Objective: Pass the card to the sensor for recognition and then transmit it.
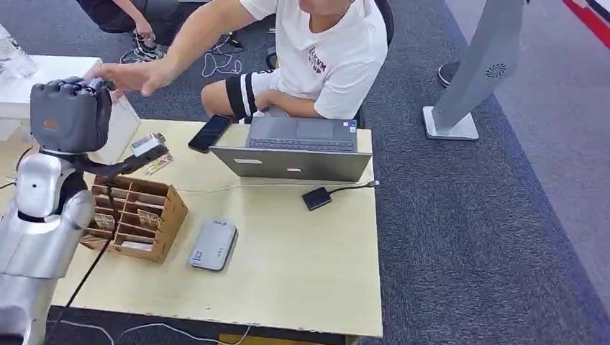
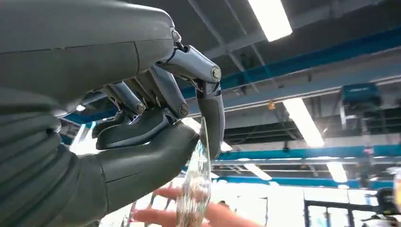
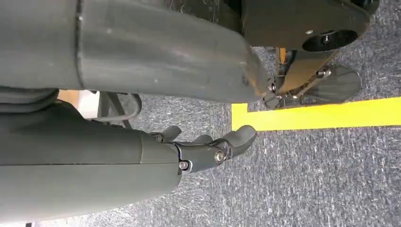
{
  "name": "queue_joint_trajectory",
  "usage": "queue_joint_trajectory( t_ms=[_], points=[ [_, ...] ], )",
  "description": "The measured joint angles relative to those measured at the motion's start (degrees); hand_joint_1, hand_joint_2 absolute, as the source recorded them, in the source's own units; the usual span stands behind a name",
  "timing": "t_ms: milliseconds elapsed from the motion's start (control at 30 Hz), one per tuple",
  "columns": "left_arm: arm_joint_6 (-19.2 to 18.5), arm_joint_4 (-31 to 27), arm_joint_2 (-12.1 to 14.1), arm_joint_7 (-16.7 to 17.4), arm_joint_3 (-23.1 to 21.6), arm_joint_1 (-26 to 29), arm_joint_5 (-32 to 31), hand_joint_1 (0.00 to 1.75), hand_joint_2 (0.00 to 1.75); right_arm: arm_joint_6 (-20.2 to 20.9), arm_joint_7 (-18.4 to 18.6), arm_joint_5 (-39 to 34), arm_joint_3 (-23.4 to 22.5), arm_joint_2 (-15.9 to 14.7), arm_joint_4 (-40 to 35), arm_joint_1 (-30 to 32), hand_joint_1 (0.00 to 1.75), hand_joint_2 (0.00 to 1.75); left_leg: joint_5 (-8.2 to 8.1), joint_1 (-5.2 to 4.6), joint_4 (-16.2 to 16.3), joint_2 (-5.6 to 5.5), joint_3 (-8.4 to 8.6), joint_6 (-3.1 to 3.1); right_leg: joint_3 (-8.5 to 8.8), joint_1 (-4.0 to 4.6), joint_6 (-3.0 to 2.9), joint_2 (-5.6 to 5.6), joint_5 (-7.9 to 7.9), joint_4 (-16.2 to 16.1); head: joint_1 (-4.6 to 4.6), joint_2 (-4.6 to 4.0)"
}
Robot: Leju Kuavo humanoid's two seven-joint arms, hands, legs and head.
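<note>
Nearest in the head view, the robot's left hand (image 1: 70, 115) is raised above the left end of the surface (image 1: 302, 266). The left wrist view shows its thumb and one finger pinching the card (image 2: 196, 184), which shows there edge-on as a thin, glossy sliver; the other fingers are curled in behind. A person's hand (image 2: 189, 218) lies just under the card's free end in that view, and in the head view the person's hand (image 1: 133, 75) reaches to the robot's fist, so the card sits right at the point of exchange. Whether the person already has a grip on it I cannot tell.

Below the raised arm stands a wooden card rack (image 1: 137, 215), with a flat grey reader (image 1: 214, 244) beside it, a phone (image 1: 209, 133) and a laptop (image 1: 298, 147) further back. The seated person (image 1: 316, 50) is beyond the far edge.

The right hand (image 3: 208, 149) hangs low over carpet, fingers loosely bent and holding nothing.

My reading: the card is well away from the reader and offered to the person, so the scan step looks to be behind and the handover is the step in hand. What remains is the release once the person holds it.
</note>
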Motion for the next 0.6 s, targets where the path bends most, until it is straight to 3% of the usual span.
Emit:
queue_joint_trajectory(
  t_ms=[100,267,567,600],
  points=[
    [0.87,6.85,-0.74,0.17,-1.31,-4.18,-0.81,1.75,1.75,-0.15,0.37,0.2,0.0,-0.07,0.0,-0.01,0.0,0.0,-0.01,-0.01,0.0,0.05,-0.01,0.0,-0.02,0.0,0.0,0.04,0.0,0.0,0.0,0.0],
    [1.6,13.58,-1.55,0.83,-3.06,-7.09,-1.71,1.75,1.75,-0.7,0.83,0.22,0.0,-0.13,0.0,-0.01,0.0,0.0,-0.02,-0.01,0.0,0.05,-0.08,0.0,-0.1,0.0,0.0,0.05,-0.01,-0.01,0.0,0.0],
    [2.32,18.69,-2.14,0.88,-3.96,-8.37,-1.14,1.75,1.75,-0.42,0.9,0.24,0.0,-0.18,0.02,0.01,0.0,0.0,-0.02,0.0,0.0,0.1,-0.1,0.0,-0.14,0.0,0.0,0.09,-0.01,0.0,0.0,0.0],
    [2.34,18.95,-2.16,0.88,-3.96,-8.39,-1.12,0.0,1.75,-0.42,0.9,0.24,0.0,-0.18,0.02,0.01,0.0,0.0,-0.02,0.0,0.0,0.1,-0.11,0.0,-0.15,0.0,0.0,0.09,-0.01,0.0,0.0,0.0]
  ],
)
